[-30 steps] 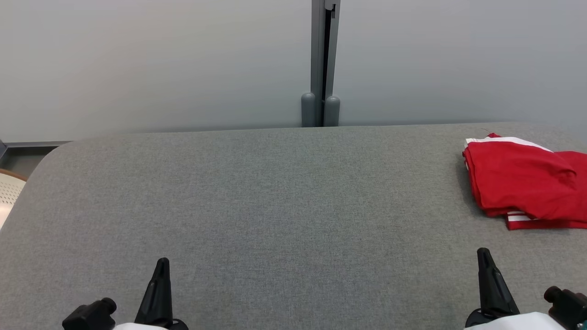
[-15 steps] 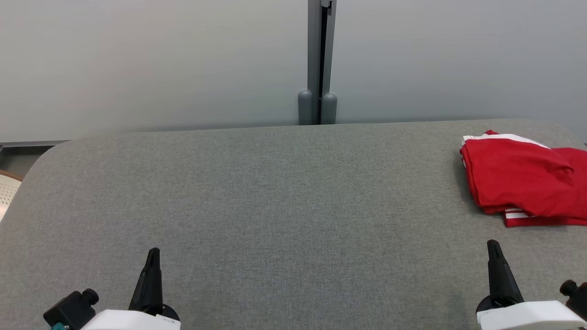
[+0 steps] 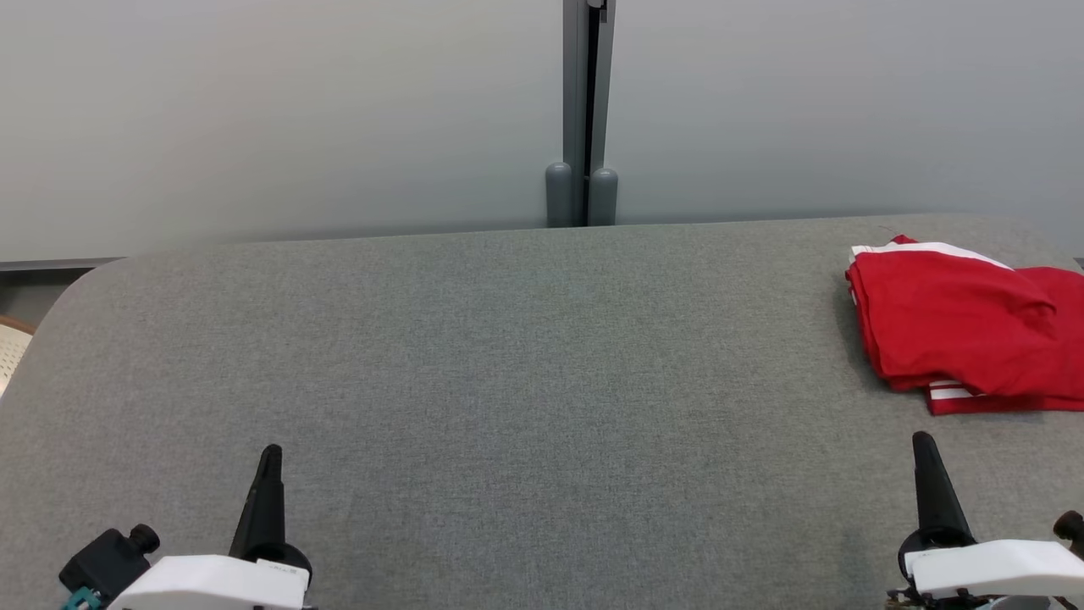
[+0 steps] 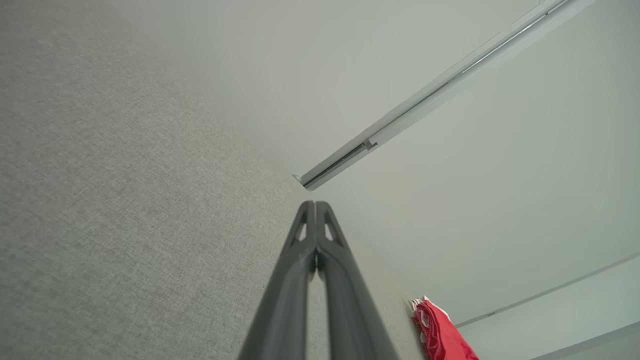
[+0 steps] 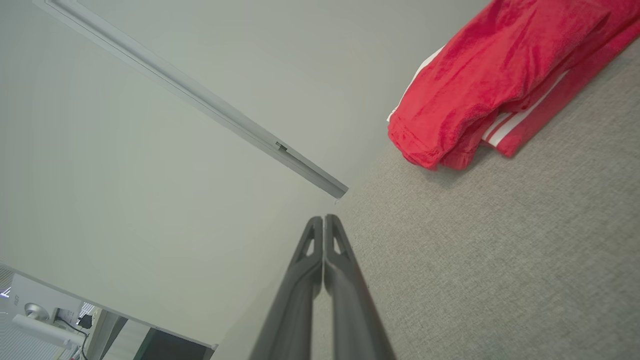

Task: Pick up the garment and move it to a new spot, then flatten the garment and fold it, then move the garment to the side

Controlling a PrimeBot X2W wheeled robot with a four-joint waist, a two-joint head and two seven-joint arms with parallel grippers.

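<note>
The garment is red with white stripes and lies folded in a bundle at the far right of the grey fabric table. The same red bundle appears at the upper right of the right wrist view and small at the bottom of the left wrist view. My left gripper rests low at the near left, shut and empty, its tips pressed together. Near the front right, my right gripper is also shut and empty, a short way in front of the garment.
A pale grey partition wall with a vertical metal post stands behind the table. A chair's perforated edge peeks past the table's rounded left corner. Wide bare cloth stretches between the two grippers.
Both grippers have spread apart toward the lower corners, the left going left and the right going right. The camera has shifted slightly, so the scene sits a little higher and to the left.
</note>
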